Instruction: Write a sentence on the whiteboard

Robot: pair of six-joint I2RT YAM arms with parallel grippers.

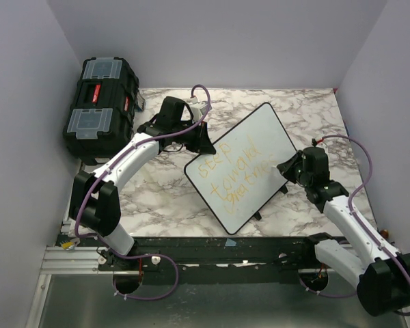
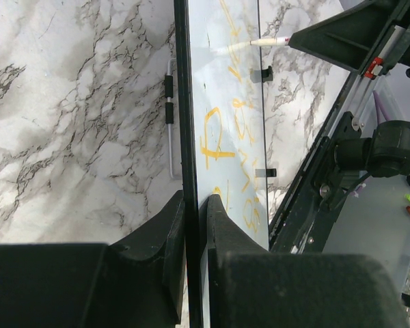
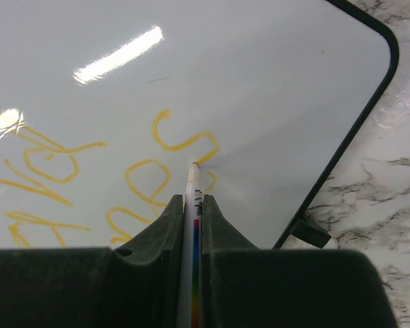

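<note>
The whiteboard (image 1: pixel 249 147) lies tilted on the marble table, white with a thin black rim. The sentence (image 1: pixel 234 175) runs across it in about three lines of yellow-orange handwriting. My left gripper (image 1: pixel 203 142) is shut on the board's far-left rim (image 2: pixel 184 137), one finger on each side. My right gripper (image 1: pixel 285 168) is shut on a white marker (image 3: pixel 193 205) with a rainbow stripe. The marker's tip touches the board (image 3: pixel 260 82) at the end of the last written letters (image 3: pixel 181 140). The writing also shows in the left wrist view (image 2: pixel 222 137).
A black toolbox (image 1: pixel 100 104) with clear-lidded compartments stands at the back left. The marble table (image 1: pixel 157 191) is walled by purple-grey panels on three sides. Small black feet (image 3: pixel 307 231) stick out from the board's rim. The arm bases sit on a black rail at the near edge.
</note>
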